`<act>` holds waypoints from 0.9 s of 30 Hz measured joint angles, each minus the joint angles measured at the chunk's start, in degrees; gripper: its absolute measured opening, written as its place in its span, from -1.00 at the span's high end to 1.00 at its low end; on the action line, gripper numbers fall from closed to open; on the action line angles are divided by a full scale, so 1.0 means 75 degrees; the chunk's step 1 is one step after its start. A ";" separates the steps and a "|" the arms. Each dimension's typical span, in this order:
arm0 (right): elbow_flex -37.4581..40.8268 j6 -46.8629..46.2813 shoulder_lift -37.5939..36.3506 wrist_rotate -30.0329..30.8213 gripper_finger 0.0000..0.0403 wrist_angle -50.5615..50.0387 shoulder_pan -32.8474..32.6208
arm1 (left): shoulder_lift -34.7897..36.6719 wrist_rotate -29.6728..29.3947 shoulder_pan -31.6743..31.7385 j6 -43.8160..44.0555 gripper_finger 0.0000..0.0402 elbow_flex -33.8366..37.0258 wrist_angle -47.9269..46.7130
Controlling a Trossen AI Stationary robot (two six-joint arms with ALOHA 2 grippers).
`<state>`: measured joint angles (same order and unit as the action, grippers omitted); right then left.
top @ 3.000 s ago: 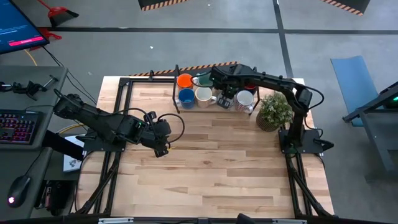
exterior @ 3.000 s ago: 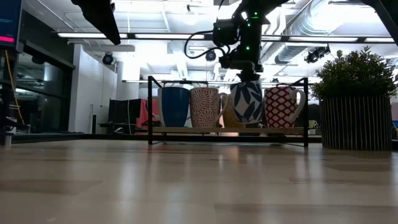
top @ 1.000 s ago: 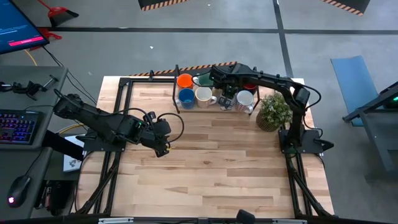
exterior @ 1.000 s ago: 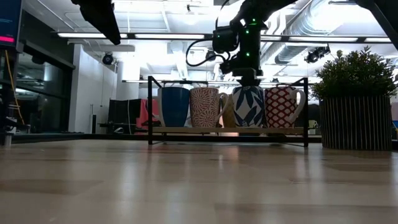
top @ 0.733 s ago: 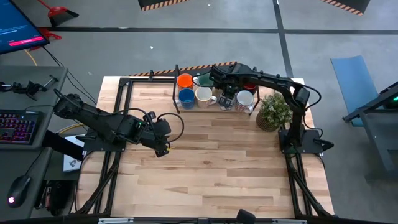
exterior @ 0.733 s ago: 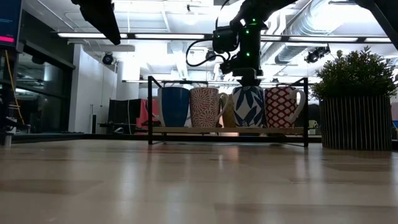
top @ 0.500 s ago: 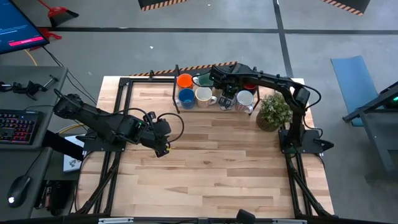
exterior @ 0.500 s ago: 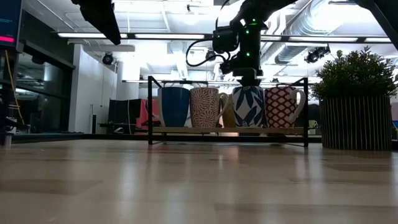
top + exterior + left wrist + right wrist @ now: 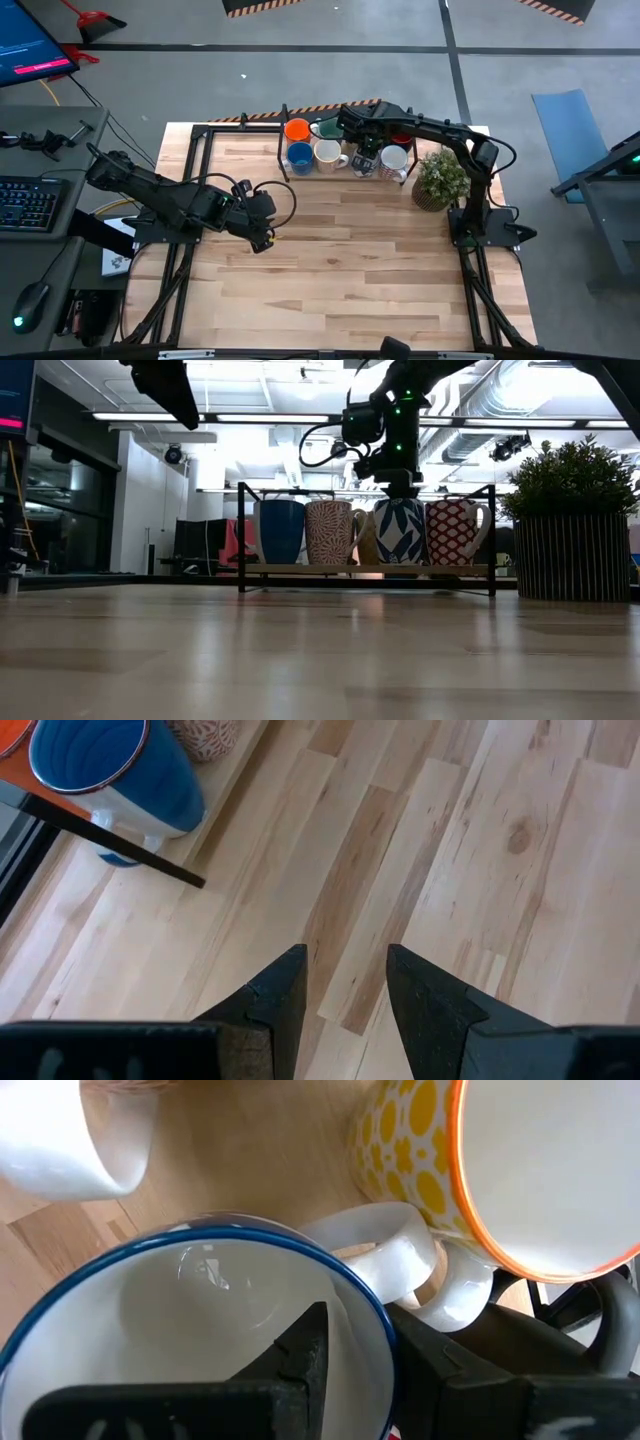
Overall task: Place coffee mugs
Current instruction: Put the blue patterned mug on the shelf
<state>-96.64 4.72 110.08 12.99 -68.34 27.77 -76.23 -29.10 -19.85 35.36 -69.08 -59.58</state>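
Observation:
A black wire rack [image 9: 300, 569] at the table's far edge holds several coffee mugs: orange [image 9: 297, 129], blue [image 9: 299, 155], cream [image 9: 328, 153] and others. In the low view a blue mug [image 9: 279, 530], a pink-patterned one [image 9: 331, 531], a white mug with blue leaves [image 9: 400, 530] and a red-patterned one [image 9: 452, 530] stand on its shelf. My right gripper [image 9: 398, 488] reaches partly open onto the blue-leaf mug from above. My left gripper [image 9: 262, 226] hangs open over the bare table at the left, with nothing between its fingers [image 9: 290, 982]. My right gripper has let go of the blue-leaf mug's blue-edged rim [image 9: 385, 1325]. One finger [image 9: 312, 1342] is inside the mug and the other [image 9: 432, 1370] is outside the wall. The fingers point down from above. The mug stands upright with its bottom on the rack's shelf.
A bushy potted plant [image 9: 441, 178] stands just right of the rack. A yellow-dotted mug with an orange rim [image 9: 540, 1170] sits close behind the blue-leaf mug. The wooden tabletop [image 9: 350, 270] stretches toward the near edge.
Between the earliest frames my right gripper sank with the blue-leaf mug, which came down onto the rack's shelf between the pink and red mugs. Over the last second nothing has visibly moved.

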 joint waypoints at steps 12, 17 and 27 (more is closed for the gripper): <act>0.0000 -0.0023 0.0000 -0.0014 0.66 -0.0003 0.0000 | 0.0000 0.0000 0.0000 0.0001 0.36 0.0000 -0.0005; 0.0000 -0.0092 0.0000 -0.0020 0.66 -0.0030 0.0000 | 0.0000 0.0000 0.0000 0.0001 0.36 0.0000 -0.0005; 0.0000 -0.0170 -0.0003 -0.0004 0.66 -0.0119 -0.0006 | 0.0000 0.0000 0.0000 0.0011 0.36 0.0000 -0.0007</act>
<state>-96.64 3.44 110.06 12.96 -69.23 27.73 -76.23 -29.10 -19.85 35.44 -69.08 -59.64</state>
